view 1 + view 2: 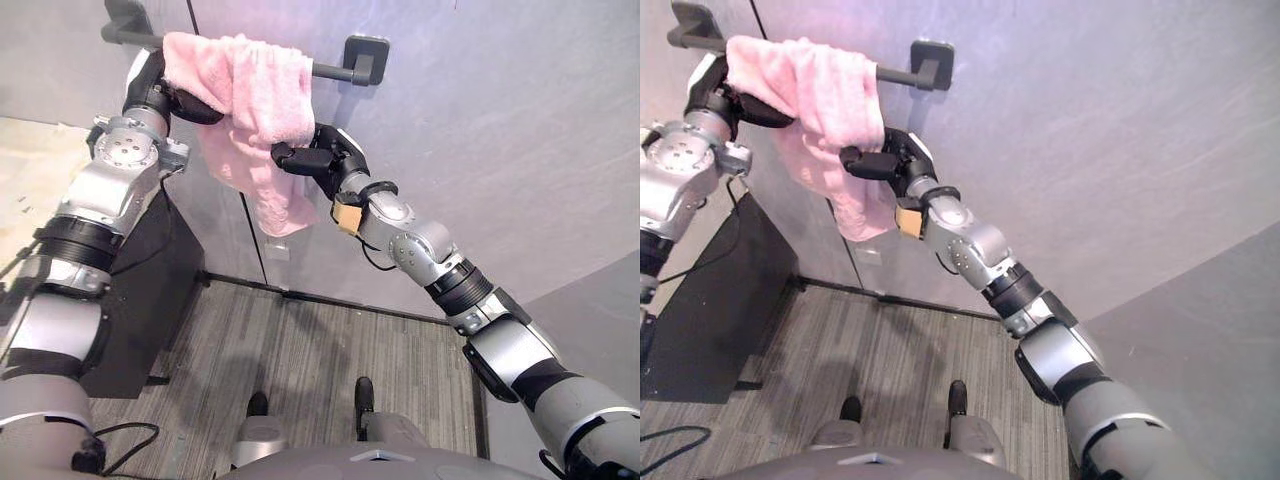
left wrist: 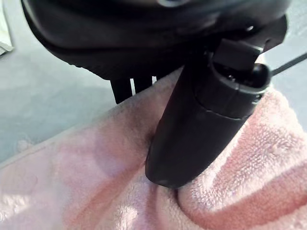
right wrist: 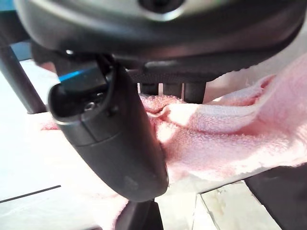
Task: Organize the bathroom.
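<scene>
Nearest: grey wood-plank floor and a black box-shaped cabinet standing on it by the wall, on the robot's left side.

Right hand reaches up to the hanging part of the fluffy pink terry towel. Thumb on the near face, fingers behind the cloth; right wrist view shows a fold of pink pile pinched between them. Holding the towel at its right edge, about mid-height of the drape.

Left hand is higher, at the towel's left end just under the bar. Left wrist view: thumb pressed into the towel, fingers tucked in behind the cloth, so clamped on the towel too.

Towel is draped over the black horizontal wall-mounted towel bar, bunched and uneven, one long tail hanging down below the right hand. Bar ends in a square black bracket fixed to the grey wall; right stretch of bar is bare.
</scene>
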